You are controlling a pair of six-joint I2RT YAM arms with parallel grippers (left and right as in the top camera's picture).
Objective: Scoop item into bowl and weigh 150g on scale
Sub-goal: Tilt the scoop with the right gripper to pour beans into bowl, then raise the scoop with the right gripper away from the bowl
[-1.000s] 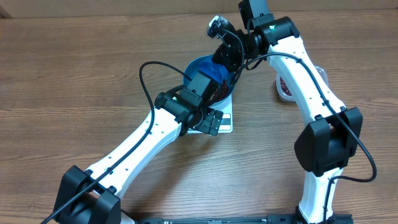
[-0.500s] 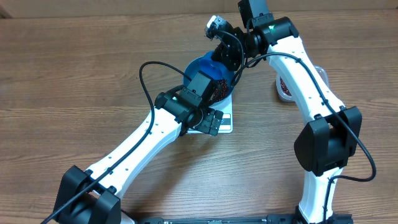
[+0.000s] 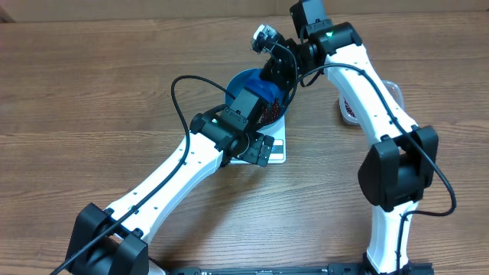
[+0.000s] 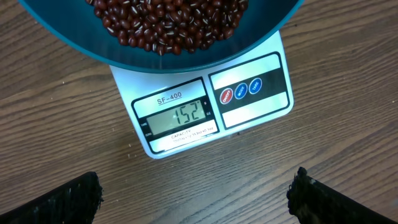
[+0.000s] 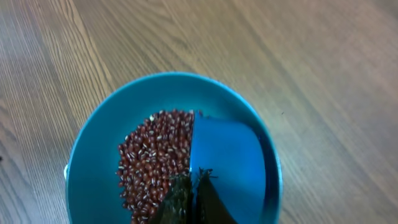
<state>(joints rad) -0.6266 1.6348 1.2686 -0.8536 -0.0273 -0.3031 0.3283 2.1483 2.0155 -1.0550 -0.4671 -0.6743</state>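
Your right gripper (image 5: pixel 189 186) is clenched tight on the blue scoop (image 5: pixel 227 158), its dark fingertips pinched together at the scoop's near edge. From that wrist camera you see the scoop held over the right half of the blue bowl (image 5: pixel 93 149), with the red-brown beans (image 5: pixel 155 155) piled in the left half just beside it. No beans show on the scoop's visible face.

Your left gripper (image 4: pixel 193 196) hangs released, jaws spread wide, with only the two dark fingertips (image 4: pixel 56 202) showing at the bottom corners of its wrist view, apart from everything. Between them and above lies the white scale (image 4: pixel 205 106) on the wooden table (image 4: pixel 62 106), its display reading 152 and three round buttons to the right of it. The bowl sits on the scale, its rim overhanging the display edge.

From overhead, the left gripper (image 3: pixel 256 149) hovers over the scale's (image 3: pixel 276 151) near edge, while the right gripper (image 3: pixel 273 72) reaches in over the bowl's (image 3: pixel 248 80) far side. A clear tub (image 3: pixel 350 107) holding more beans stands to the right, partly hidden behind the right arm.
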